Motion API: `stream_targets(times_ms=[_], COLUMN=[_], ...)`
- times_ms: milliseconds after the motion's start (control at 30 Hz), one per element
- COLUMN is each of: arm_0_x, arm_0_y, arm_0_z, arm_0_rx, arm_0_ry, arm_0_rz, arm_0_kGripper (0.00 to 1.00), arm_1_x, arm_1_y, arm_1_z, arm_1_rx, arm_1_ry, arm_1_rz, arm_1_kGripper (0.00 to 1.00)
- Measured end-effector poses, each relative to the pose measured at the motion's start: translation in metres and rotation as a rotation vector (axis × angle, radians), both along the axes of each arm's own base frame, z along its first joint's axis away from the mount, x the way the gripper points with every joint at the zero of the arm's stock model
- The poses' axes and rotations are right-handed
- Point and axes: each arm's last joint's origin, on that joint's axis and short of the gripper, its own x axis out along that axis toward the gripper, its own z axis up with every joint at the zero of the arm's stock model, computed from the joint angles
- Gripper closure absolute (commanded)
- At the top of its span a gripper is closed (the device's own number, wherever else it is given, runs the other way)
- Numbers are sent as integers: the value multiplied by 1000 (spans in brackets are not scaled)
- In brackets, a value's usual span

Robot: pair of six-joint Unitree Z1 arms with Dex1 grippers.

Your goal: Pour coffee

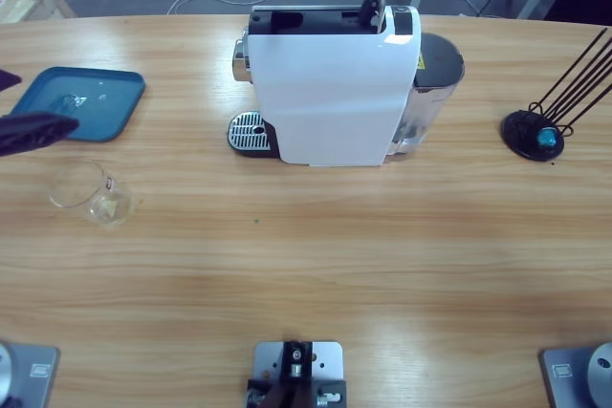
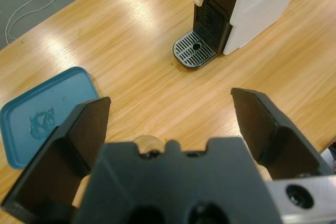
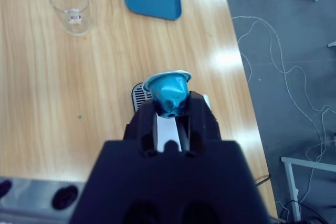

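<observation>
Nearest me, a broad stretch of bare worktop [image 1: 316, 284] lies in front of the coffee machine [image 1: 330, 88]. Left of the machine a clear glass [image 1: 91, 193] stands upright, a blue tray [image 1: 81, 102] just beyond it by the worktop's edge. The left gripper [image 2: 170, 111] hovers there, fingers spread wide, holding nothing. Above the machine's far edge, the right gripper [image 3: 170, 111] pinches a blue capsule [image 3: 169, 93]. No coffee shows anywhere.

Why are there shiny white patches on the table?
Light from above bounces off the varnished table: in the left wrist view, bright streaks sit on the wooden table above the blue tray; in the right wrist view, glare patches mark the table's edge; the high view shows only soft sheen.
</observation>
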Motion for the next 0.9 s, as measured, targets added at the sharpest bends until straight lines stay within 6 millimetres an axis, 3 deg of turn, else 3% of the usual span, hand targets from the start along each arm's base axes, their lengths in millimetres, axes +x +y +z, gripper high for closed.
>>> stream_targets(times_ms=[300,500,700,900], arm_0_x=[-1,-1,-1,-2], arm_0_y=[2,3,3,3], arm_0_z=[0,-3,-3,-6], arm_0_rx=[-2,3,4,9], arm_0_ry=[-2,3,4,10], arm_0_rz=[5,6,6,6], arm_0_kGripper=[14,14,16,15], arm_1_x=[31,33,34,35], arm_1_y=[-11,-11,-10,-9], arm_1_z=[-12,-18,-47,-50], arm_1_rx=[-6,-8,-58,-46], arm_1_ry=[4,19,75,74], arm_1_rz=[-92,-103,-112,-120], arm_1_kGripper=[1000,1000,1000,1000])
